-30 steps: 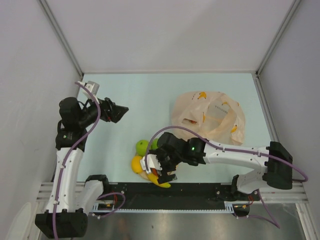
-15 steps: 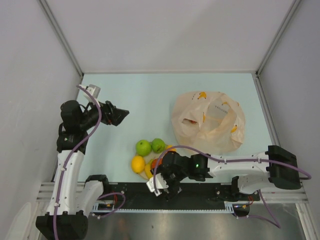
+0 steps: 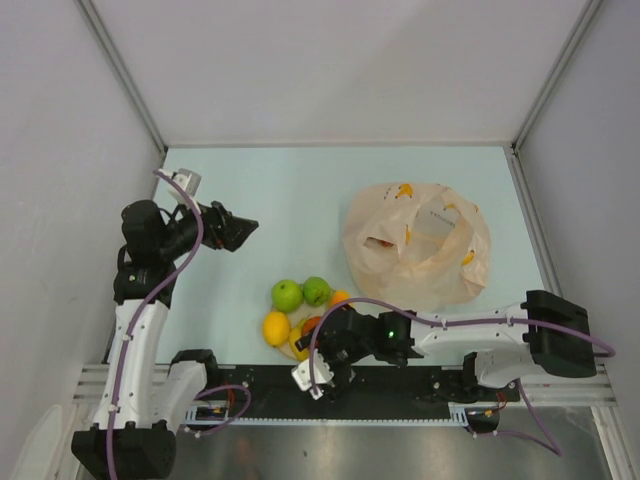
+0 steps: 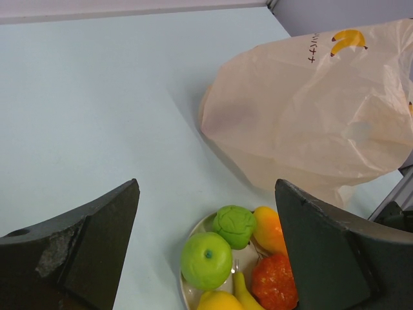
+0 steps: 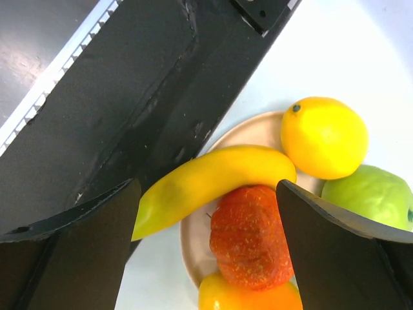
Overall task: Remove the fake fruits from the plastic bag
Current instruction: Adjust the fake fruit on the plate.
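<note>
We see the plastic bag slumped at the table's right, printed with yellow bananas and small dark katakana. The left gripper and right gripper both stand with fingers apart, holding nothing. The fake fruits sit heaped on a beige plate, just left of the bag.
</note>
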